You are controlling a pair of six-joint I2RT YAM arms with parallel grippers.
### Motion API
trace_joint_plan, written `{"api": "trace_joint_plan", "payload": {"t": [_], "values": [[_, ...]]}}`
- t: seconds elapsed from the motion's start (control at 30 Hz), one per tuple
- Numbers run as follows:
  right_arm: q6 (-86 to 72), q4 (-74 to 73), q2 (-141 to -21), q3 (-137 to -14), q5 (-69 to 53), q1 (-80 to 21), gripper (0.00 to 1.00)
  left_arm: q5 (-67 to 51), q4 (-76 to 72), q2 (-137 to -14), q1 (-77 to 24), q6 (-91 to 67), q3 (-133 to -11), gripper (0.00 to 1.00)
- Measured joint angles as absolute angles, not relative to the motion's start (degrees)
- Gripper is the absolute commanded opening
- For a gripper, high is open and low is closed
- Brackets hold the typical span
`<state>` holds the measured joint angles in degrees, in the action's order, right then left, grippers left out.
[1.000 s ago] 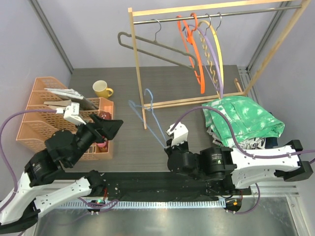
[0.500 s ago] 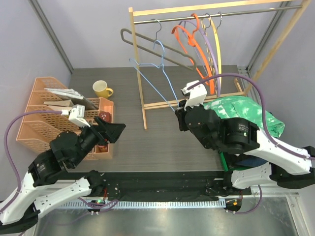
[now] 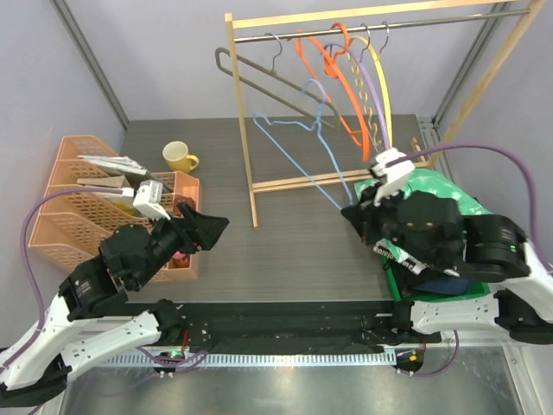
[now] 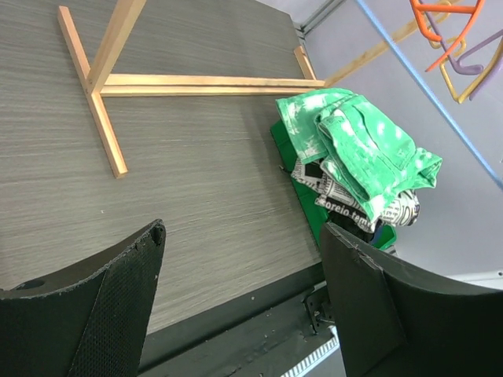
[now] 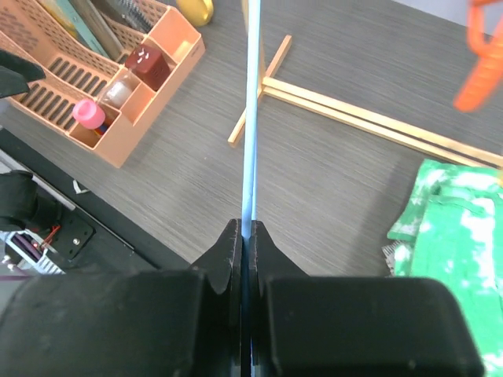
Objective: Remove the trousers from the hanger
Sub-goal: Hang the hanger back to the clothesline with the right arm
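The right jaws are pinched shut on the thin wire of the light-blue hanger (image 5: pixel 253 118), which carries nothing. The left jaws stand wide apart and empty over the wood-grain surface (image 4: pixel 157 157). In the last second the right arm has swung that hanger up from low beside the rack's foot toward the steel rail (image 3: pixel 449 18), among the other bare hangers. The trousers (image 4: pixel 357 149) lie heaped at the surface's right edge, the green-and-white pair on top and the newspaper-print pair (image 4: pixel 330 200) beneath. Removal looks finished; only rehanging seems left
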<state>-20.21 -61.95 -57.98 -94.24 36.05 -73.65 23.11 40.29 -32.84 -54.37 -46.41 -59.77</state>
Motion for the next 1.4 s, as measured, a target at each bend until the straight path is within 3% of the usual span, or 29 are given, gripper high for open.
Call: {"api": "trace_joint_plan", "payload": {"t": [0.23,0.73,1.03,1.4], "values": [[-20.38,-60.82,-53.78,-91.07,39.00,-73.36,0.01,21.37,38.37,-35.92,-54.37,-46.17,-59.75,0.78],[-9.61,-40.80,-69.38,-87.22,42.78,-69.49,0.01,20.84,38.54,-33.36,-54.37,-46.09,-60.10,0.78],[-3.64,-25.54,-71.33,-84.53,39.27,-60.45,0.01,20.75,38.61,-33.21,-54.37,-46.09,-60.10,0.78],[0.45,-15.42,-72.79,-82.41,32.62,-57.54,0.01,20.78,39.77,-32.60,-54.37,-45.98,-60.10,0.78]]}}
